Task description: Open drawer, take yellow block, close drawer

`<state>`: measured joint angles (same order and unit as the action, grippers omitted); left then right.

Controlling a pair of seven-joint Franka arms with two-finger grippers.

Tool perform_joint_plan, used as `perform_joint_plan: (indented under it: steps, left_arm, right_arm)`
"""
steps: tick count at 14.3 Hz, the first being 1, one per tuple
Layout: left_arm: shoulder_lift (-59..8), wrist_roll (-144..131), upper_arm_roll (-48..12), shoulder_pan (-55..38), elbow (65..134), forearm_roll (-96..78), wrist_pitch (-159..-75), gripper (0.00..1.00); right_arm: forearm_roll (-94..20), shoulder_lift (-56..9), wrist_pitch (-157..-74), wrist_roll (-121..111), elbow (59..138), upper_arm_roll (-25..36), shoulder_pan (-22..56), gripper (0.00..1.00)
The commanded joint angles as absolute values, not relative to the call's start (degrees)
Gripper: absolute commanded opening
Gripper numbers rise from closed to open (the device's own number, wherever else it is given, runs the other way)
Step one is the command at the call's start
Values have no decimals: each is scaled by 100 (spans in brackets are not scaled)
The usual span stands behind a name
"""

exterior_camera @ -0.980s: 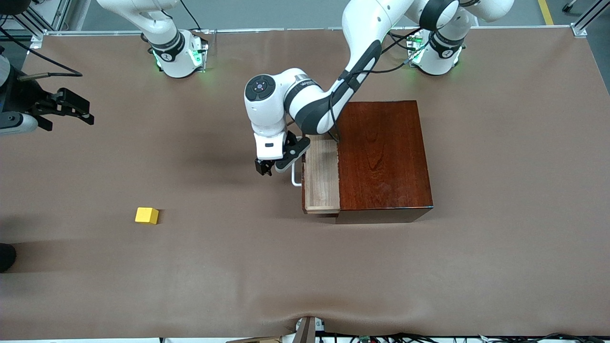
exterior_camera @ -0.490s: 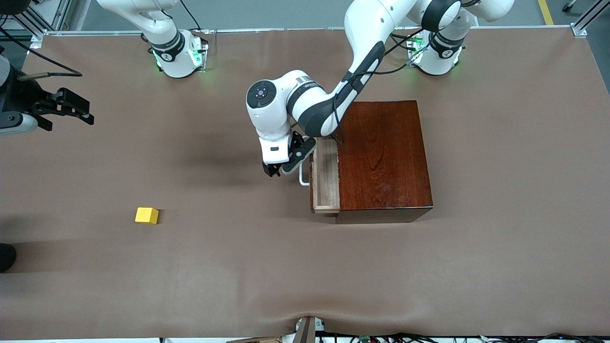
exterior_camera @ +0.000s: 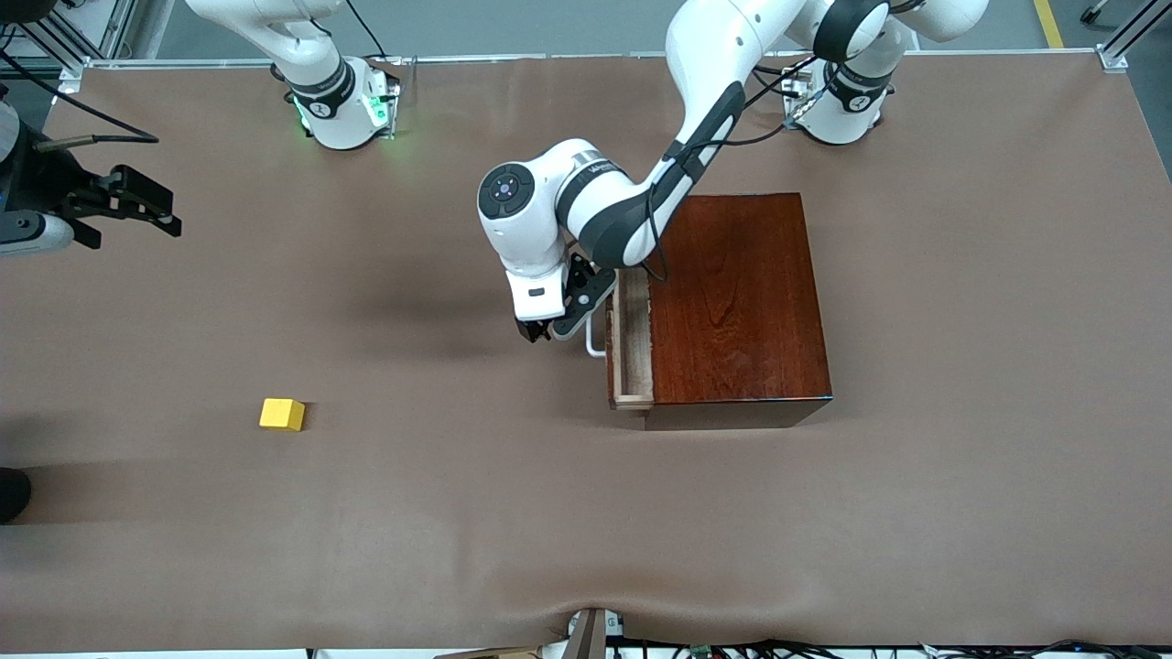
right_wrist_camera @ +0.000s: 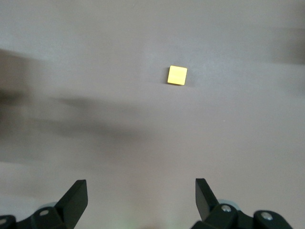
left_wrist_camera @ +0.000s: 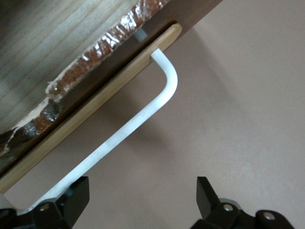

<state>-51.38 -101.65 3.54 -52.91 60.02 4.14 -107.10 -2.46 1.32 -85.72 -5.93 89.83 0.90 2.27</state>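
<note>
The drawer (exterior_camera: 630, 352) of the dark reddish-brown box (exterior_camera: 732, 293) stands a narrow strip open, showing its pale wood inside. My left gripper (exterior_camera: 540, 331) is low at the drawer's front, open, with one finger (left_wrist_camera: 71, 195) touching the white handle (left_wrist_camera: 143, 112) and nothing between the fingers. The handle (exterior_camera: 593, 340) sticks out toward the right arm's end. The yellow block (exterior_camera: 281, 414) lies on the table toward that end, nearer the front camera than the box. My right gripper (exterior_camera: 146, 206) waits open in the air, with the block (right_wrist_camera: 177, 75) small below it.
Brown matting (exterior_camera: 586, 513) covers the whole table. Both arm bases stand along the edge farthest from the front camera. A dark object (exterior_camera: 11, 494) pokes in at the table's edge at the right arm's end.
The drawer has slid most of the way into the box. My left gripper has moved with the handle toward the box. The right arm and the block have not moved.
</note>
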Motion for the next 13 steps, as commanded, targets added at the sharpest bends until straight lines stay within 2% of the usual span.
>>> perform_joint_plan:
  steps: [1,7,13]
  left_arm:
    - [-5001,-10169,378,-5116,6055,571,-10284,100]
    - [-4975,-10108,378,-4922,6073,571,-9634,100]
    - [-4869,-10186,317,-4904,5994,519,-9816,100]
  right_arm:
    - [-176,158,-8464,-598,8903,105,237,100]
    - [-176,158,-8455,-606,8886,114,220,100]
    - [-176,158,-8464,-606,8886,114,220,100]
